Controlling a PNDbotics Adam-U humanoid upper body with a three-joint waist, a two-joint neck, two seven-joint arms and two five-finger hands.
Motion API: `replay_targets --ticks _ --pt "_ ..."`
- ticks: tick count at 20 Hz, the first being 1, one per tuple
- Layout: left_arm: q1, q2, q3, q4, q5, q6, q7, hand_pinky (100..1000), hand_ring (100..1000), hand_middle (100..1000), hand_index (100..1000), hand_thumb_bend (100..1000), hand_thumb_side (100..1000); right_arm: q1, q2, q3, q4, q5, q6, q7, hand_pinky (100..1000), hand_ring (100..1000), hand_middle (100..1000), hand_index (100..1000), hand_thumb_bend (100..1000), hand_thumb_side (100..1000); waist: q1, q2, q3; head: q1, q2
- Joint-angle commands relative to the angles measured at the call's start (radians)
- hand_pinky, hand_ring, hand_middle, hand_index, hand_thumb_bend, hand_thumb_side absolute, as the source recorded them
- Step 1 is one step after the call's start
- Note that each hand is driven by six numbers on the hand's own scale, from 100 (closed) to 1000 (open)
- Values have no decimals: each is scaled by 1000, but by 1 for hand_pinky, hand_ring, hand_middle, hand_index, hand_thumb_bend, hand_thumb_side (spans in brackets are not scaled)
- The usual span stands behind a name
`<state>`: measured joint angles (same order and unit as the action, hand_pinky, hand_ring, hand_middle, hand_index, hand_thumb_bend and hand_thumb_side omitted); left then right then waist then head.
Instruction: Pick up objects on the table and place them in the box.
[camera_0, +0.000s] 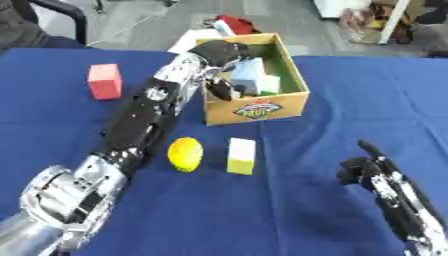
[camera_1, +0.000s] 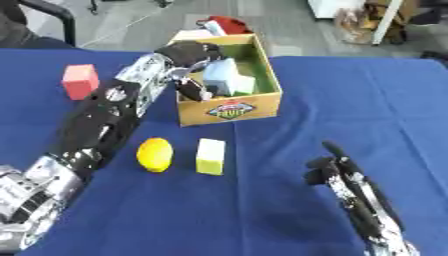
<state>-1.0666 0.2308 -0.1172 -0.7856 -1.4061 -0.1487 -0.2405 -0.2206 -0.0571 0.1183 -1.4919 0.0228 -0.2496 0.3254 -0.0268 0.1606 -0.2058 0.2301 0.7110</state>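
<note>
Left hand (camera_0: 220, 54) is over the near-left wall of the box (camera_0: 278, 101), fingers curled down inside the rim next to a light blue block (camera_0: 248, 74) that sits in the box; can't tell whether it's pinching the block or has let go, contact is hidden by the fingers. Right hand (camera_0: 363, 167) is idle low on the right, fingers relaxed and pointing up, holding nothing. Left on the blue table (camera_0: 350, 90): a lemon (camera_0: 185, 154) and a white-and-yellow block (camera_0: 241, 155) side by side, just apart, in front of the box and toward the robot from the left hand, beside the left forearm; a red cube (camera_0: 105, 81) well out to the left hand's left. Key relation for the next pick, my read: the white-and-yellow block lies between the two hands, its sides about equal, so fingers could close across either width. Right hand looks nearer to it and has a free path; left arm must first pull back out of the box. Red cube is a left-arm job.
</note>
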Motion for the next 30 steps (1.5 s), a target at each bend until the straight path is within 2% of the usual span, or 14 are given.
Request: replay_targets --ticks 1,4,8,11,14,16,19,23,27,30 --pt "-21 39 30 -20 -31 73 42 907 903 936 997 378 480 -13 -5 -2 -12 -6 -1 1 650 657 667 1000 100 732 -3 -5 2 -4 -12" --pt "-26 56 43 -32 -26 110 91 914 911 948 1000 471 747 -13 -6 -2 -11 -5 -1 0 650 657 667 1000 100 736 -2 -5 7 -8 -13" --pt "-32 81 53 -44 0 118 122 919 916 957 1000 559 829 -12 -7 -3 -10 -4 -1 -1 650 657 667 1000 100 731 -2 -7 12 -12 -11" --pt "-33 109 59 -65 41 101 123 919 914 955 1000 549 823 -12 -9 -6 -9 -4 -2 -2 650 657 667 1000 100 731 -2 -8 15 -14 -9" --pt "-35 159 68 -100 122 69 99 913 903 939 1000 489 767 -12 -12 -9 -9 -3 -2 -5 650 657 667 1000 100 725 -1 -11 22 -18 -8" --pt "-34 205 71 -121 177 44 60 910 900 935 1000 461 725 -11 -16 -12 -9 -3 -3 -7 650 656 667 1000 100 728 2 -12 28 -23 -7" --pt "-28 278 88 -127 234 22 -30 906 899 935 1000 453 738 -10 -20 -14 -9 -2 -2 -9 650 657 667 1000 100 724 7 -15 43 -27 -4" --pt "-5 358 115 -88 245 25 -143 904 903 939 1000 497 754 -9 -25 -17 -10 -1 -3 -9 650 657 667 1000 100 724 12 -17 56 -34 -4" --pt "18 395 143 -32 244 33 -203 896 897 933 1000 510 764 -8 -28 -19 -9 0 -3 -12 650 657 667 1000 100 725 11 -17 61 -42 -5" --pt "31 407 153 4 242 29 -230 889 882 910 1000 490 709 -8 -27 -19 -9 0 -4 -12 650 656 667 1000 100 727 9 -15 60 -46 -4"
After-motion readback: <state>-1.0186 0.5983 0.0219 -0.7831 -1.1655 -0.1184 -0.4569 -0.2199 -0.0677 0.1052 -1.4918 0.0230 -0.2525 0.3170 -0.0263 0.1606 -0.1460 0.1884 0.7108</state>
